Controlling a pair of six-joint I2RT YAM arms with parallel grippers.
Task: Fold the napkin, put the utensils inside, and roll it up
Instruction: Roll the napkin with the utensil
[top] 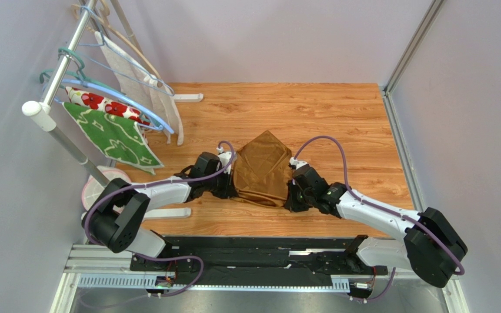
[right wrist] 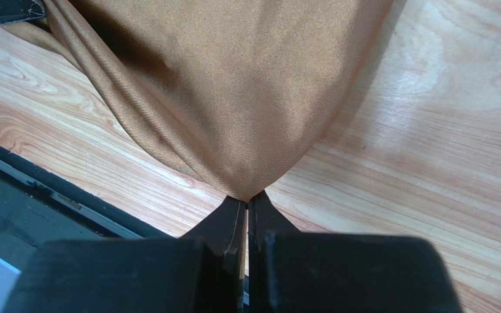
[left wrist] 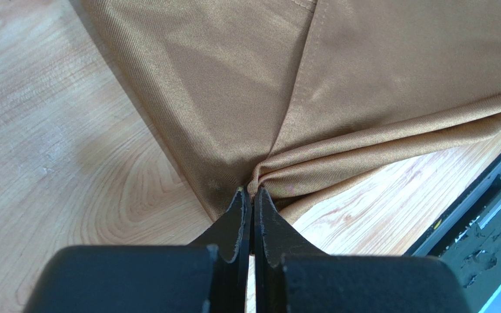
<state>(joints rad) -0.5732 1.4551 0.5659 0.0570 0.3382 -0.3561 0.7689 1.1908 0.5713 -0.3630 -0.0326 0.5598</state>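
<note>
Golden-brown napkin (top: 259, 171) sits mid-desk between the two arms, bunched into a rough kite shape with its far tip pointing away from the bases. Left pincer (left wrist: 252, 193) is clamped on the napkin's near-left point, jaws pressed together with only thin fabric between them and pleats gathering right at the tips. Right pincer (right wrist: 246, 199) is likewise closed on the near-right point, and the cloth fans out from it in one smooth sheet. Likely reason for the two-corner hold: each arm takes one end of the near edge, so the thin, wide cloth can be carried over evenly for the fold instead of dragging or twisting. Whether the near edge is lifted off the wood is hard to tell, though a shadow under it hints at it. No utensils are in view, so the fold step looks like the one in hand. The desk (top: 338, 117) is light wood-grain plank with a black rail (top: 246, 257) along its near side. A rack (top: 57, 85) with hangers at far left carries a green leaf cloth (top: 112, 137) and a red-flowered cloth (top: 99, 102), well apart from the napkin. Plain pale walls (top: 266, 39) close in the back and both sides.
</note>
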